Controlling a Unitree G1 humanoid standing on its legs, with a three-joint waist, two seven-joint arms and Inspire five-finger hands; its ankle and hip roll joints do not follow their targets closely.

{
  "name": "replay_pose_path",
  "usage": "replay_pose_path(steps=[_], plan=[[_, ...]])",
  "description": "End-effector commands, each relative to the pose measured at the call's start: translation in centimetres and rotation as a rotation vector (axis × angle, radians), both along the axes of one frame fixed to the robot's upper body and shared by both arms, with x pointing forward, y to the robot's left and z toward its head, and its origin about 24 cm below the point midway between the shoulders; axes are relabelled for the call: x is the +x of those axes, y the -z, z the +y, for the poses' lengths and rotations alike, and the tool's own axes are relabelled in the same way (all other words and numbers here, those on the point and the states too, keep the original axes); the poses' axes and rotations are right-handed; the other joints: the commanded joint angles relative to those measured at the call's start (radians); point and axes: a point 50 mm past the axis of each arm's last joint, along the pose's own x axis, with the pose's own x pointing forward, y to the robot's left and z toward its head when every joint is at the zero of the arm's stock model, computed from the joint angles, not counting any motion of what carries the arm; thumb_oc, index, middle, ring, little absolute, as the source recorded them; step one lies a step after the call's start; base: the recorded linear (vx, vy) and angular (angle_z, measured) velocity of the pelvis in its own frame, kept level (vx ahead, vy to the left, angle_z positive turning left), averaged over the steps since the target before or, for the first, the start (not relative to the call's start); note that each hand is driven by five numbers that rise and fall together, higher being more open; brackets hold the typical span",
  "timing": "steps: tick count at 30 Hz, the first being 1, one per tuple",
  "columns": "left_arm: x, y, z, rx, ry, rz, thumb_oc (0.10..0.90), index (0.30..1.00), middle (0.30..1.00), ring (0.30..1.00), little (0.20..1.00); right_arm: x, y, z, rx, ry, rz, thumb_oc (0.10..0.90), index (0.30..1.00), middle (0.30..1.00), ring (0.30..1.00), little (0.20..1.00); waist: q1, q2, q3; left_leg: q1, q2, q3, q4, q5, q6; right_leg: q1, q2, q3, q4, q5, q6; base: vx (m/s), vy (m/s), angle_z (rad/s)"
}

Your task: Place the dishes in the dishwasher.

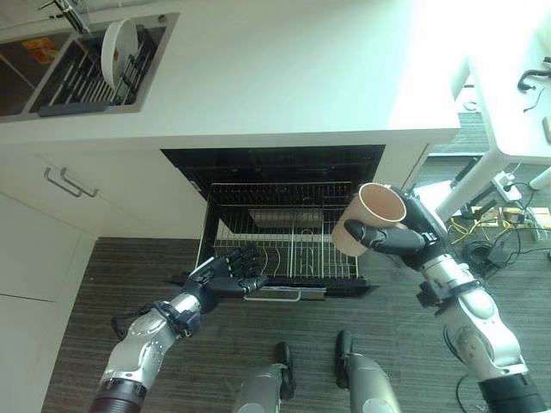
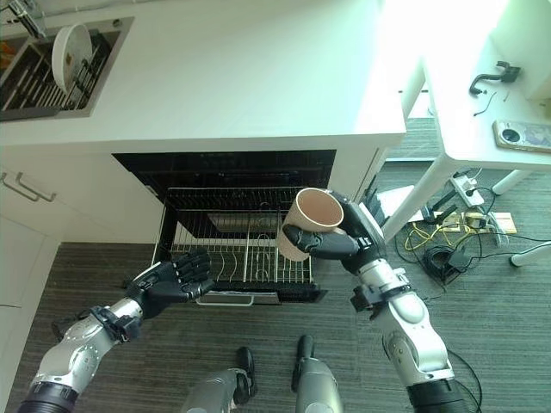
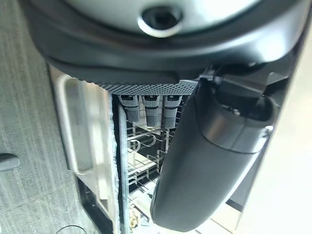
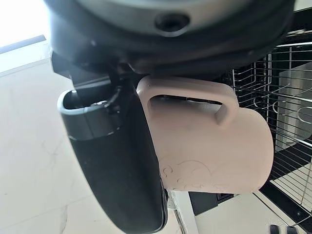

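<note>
A pale pink mug (image 1: 372, 217) with a handle (image 4: 195, 100) is held in my right hand (image 1: 405, 232), fingers and thumb curled round it, above the right front corner of the pulled-out wire dishwasher rack (image 1: 284, 232). The mug's mouth faces up. My left hand (image 1: 225, 277) hovers open at the rack's front left corner, fingers straight, just by the rack's front handle (image 1: 274, 294). A white plate (image 1: 118, 50) stands upright in the sink's drying rack (image 1: 86, 73) at the far left.
The white countertop (image 1: 275, 77) overhangs the dishwasher opening (image 1: 272, 160). Cabinet doors with a handle (image 1: 69, 183) stand at the left. A white table (image 2: 482, 103) with a phone (image 2: 523, 134) is at the right, cables and a power strip (image 2: 461, 215) on the floor beneath.
</note>
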Motion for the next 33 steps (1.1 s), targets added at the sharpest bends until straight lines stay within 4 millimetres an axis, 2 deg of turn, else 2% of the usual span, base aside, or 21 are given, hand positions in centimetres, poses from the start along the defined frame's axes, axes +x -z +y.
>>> replay_pose_path(steps=[1, 7, 12, 16, 18, 23, 24, 27, 28, 33], plan=[[2.0, -7.3, 1.6, 0.010, -0.062, -0.373, 0.800, 0.900, 0.900, 0.900, 0.900, -0.2, -5.4, 1.2, 0.031, -0.044, -0.296, 0.400, 0.300, 0.300, 0.300, 0.300, 0.002, -0.017, 0.002, 0.027, 0.048, -0.007, 0.038, -0.097, -0.044, 0.075, -0.035, 0.040, 0.012, -0.143, 0.114, 0.00, 0.000, 0.00], [2.4, -8.2, 1.6, -0.011, -0.238, -0.465, 0.800, 0.900, 0.900, 0.900, 0.900, 0.3, -5.8, 1.8, 0.021, -0.010, -0.317, 0.400, 0.300, 0.300, 0.300, 0.300, 0.024, -0.031, -0.007, 0.031, 0.045, -0.016, 0.038, -0.098, -0.041, 0.084, -0.038, 0.033, 0.012, -0.144, 0.115, 0.00, -0.019, 0.03], [3.9, -9.3, 0.8, 0.036, -0.289, -0.494, 0.800, 0.900, 0.900, 0.900, 0.900, 1.8, -6.7, 2.4, 0.006, 0.027, -0.315, 0.400, 0.300, 0.300, 0.300, 0.300, 0.034, -0.045, -0.001, 0.030, 0.046, -0.023, 0.038, -0.094, -0.042, 0.087, -0.039, 0.027, 0.012, -0.140, 0.116, -0.01, -0.045, 0.07], [5.0, -9.9, 0.9, 0.103, -0.313, -0.475, 0.800, 0.900, 0.900, 0.900, 0.900, 2.6, -6.8, 2.7, -0.015, 0.037, -0.300, 0.400, 0.300, 0.300, 0.300, 0.300, 0.037, -0.048, 0.003, 0.032, 0.046, -0.028, 0.038, -0.090, -0.044, 0.091, -0.040, 0.025, 0.012, -0.137, 0.118, 0.01, -0.024, 0.04], [6.8, -8.6, 1.7, 0.227, -0.329, -0.340, 0.800, 0.900, 0.900, 0.900, 0.900, 3.8, -6.9, 3.4, -0.054, 0.043, -0.280, 0.400, 0.300, 0.300, 0.300, 0.300, 0.028, -0.045, 0.004, 0.042, 0.049, -0.024, 0.038, -0.083, -0.048, 0.100, -0.041, 0.023, 0.012, -0.132, 0.121, 0.06, -0.034, 0.07], [7.5, -4.1, 2.9, 0.338, -0.309, -0.007, 0.800, 0.900, 0.900, 0.900, 0.900, 5.3, -7.4, 4.0, -0.132, 0.034, -0.255, 0.400, 0.300, 0.300, 0.300, 0.300, 0.013, -0.039, 0.005, 0.052, 0.052, -0.016, 0.038, -0.075, -0.052, 0.106, -0.043, 0.030, 0.012, -0.125, 0.128, 0.05, 0.003, 0.00], [7.1, -2.6, 3.1, 0.366, -0.259, 0.125, 0.800, 0.900, 0.900, 0.900, 0.900, 5.7, -7.5, 4.1, -0.162, 0.029, -0.242, 0.400, 0.300, 0.300, 0.300, 0.300, 0.008, -0.036, 0.008, 0.056, 0.051, -0.013, 0.038, -0.072, -0.053, 0.106, -0.043, 0.034, 0.012, -0.120, 0.131, 0.07, 0.010, -0.02], [6.3, -1.2, 3.5, 0.440, -0.148, 0.250, 0.800, 0.900, 0.900, 0.900, 0.900, 6.0, -7.4, 3.8, -0.205, 0.032, -0.224, 0.400, 0.300, 0.300, 0.300, 0.300, 0.004, -0.031, 0.010, 0.059, 0.051, -0.008, 0.038, -0.069, -0.053, 0.106, -0.046, 0.035, 0.012, -0.117, 0.133, 0.03, 0.006, -0.02], [5.4, 0.0, 3.6, 0.501, -0.061, 0.340, 0.800, 0.900, 0.900, 0.900, 0.900, 6.3, -7.2, 3.2, -0.231, 0.044, -0.205, 0.400, 0.300, 0.300, 0.300, 0.300, 0.004, -0.028, 0.013, 0.064, 0.051, -0.007, 0.038, -0.067, -0.052, 0.109, -0.047, 0.036, 0.012, -0.114, 0.134, 0.05, 0.007, -0.05], [4.0, 1.6, 3.7, 0.492, 0.014, 0.445, 0.800, 0.900, 0.900, 0.900, 0.900, 6.6, -6.8, 2.3, -0.260, 0.072, -0.177, 0.400, 0.300, 0.300, 0.300, 0.300, 0.007, -0.023, 0.016, 0.073, 0.050, -0.007, 0.038, -0.065, -0.051, 0.117, -0.049, 0.037, 0.012, -0.113, 0.135, 0.04, 0.002, -0.01]])
